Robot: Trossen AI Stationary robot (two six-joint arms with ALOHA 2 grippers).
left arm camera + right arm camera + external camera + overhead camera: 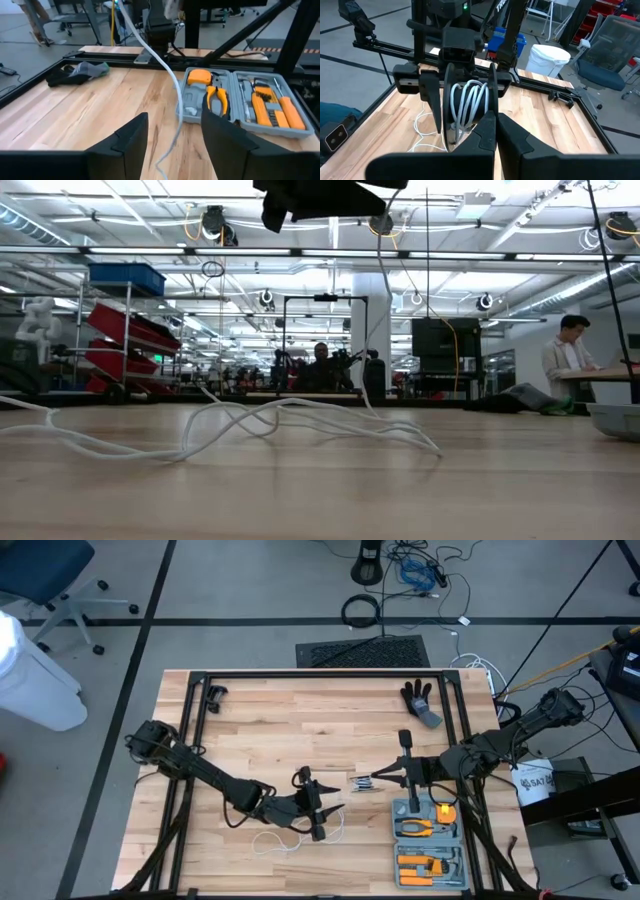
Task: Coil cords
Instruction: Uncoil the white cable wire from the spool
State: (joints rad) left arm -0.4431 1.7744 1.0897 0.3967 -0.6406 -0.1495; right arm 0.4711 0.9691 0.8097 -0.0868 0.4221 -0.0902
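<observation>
Two fingers [131, 137] of my left gripper [175, 117] stand apart, with nothing clamped. One strand of the white cord [172, 85] runs up through the gap between them and on toward my right arm. From the right wrist view several white turns sit bunched at the tips of my right gripper. A thin dark curved edge beside them may be the reel [447, 100], though I cannot be sure.

My right gripper [495, 117] is closed, its tips pressed together and facing the left one across a short gap above the table [260, 730]. The strand leads its way, but I cannot tell whether it is pinched there.

Outward from my left fingers, the rest of the cord lies in loose loops on the wood, just beside the left gripper at the near edge. The grey tool case [192, 115] lies to the right and a glove [77, 72] farther back.

I judge the cord light, limp and a little springy. The turns will likely slacken and slide off if nothing presses on them, and the loose loops may snag one another. I would pinch the strand close to the wound turns, gently, and not far out on the slack.
</observation>
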